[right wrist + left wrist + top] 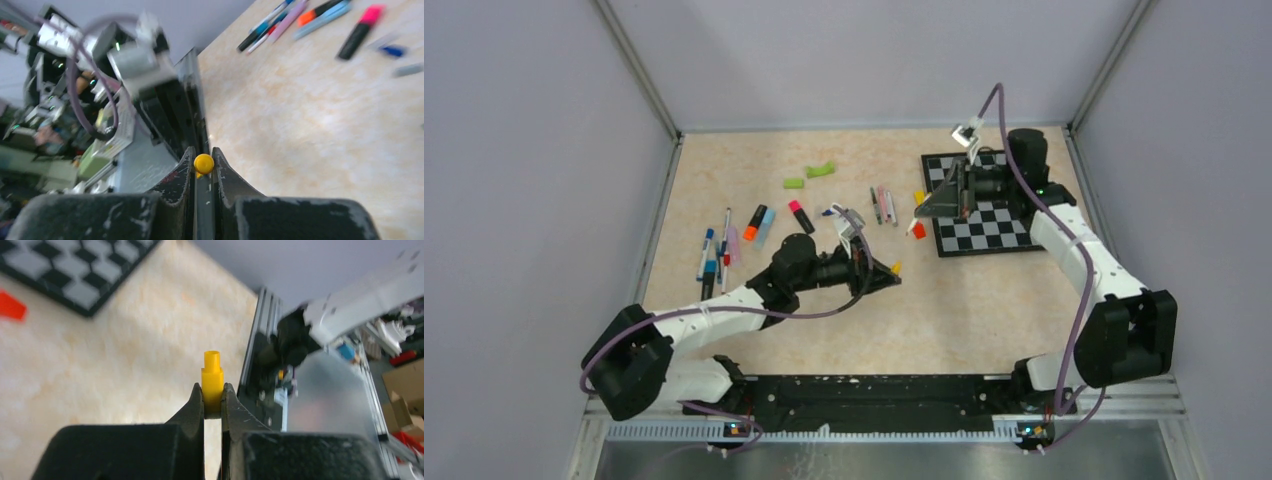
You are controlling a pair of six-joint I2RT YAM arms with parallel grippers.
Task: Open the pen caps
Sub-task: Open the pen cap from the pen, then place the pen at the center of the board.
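Left tool (213, 388): clamped on yellow cap (212, 376)
Right tool (202, 153): clamped on yellow bit (203, 163)
Pens (357, 35): right wrist view, not left

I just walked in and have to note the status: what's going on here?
The left gripper is shut on a yellow stepped piece, probably a pen cap. The right gripper, near the left edge of the chessboard, is shut on a second yellow part, seen end-on, so I cannot tell what it is. The two grippers are apart. Most of the other pens lie on the table's left side, several with caps on.
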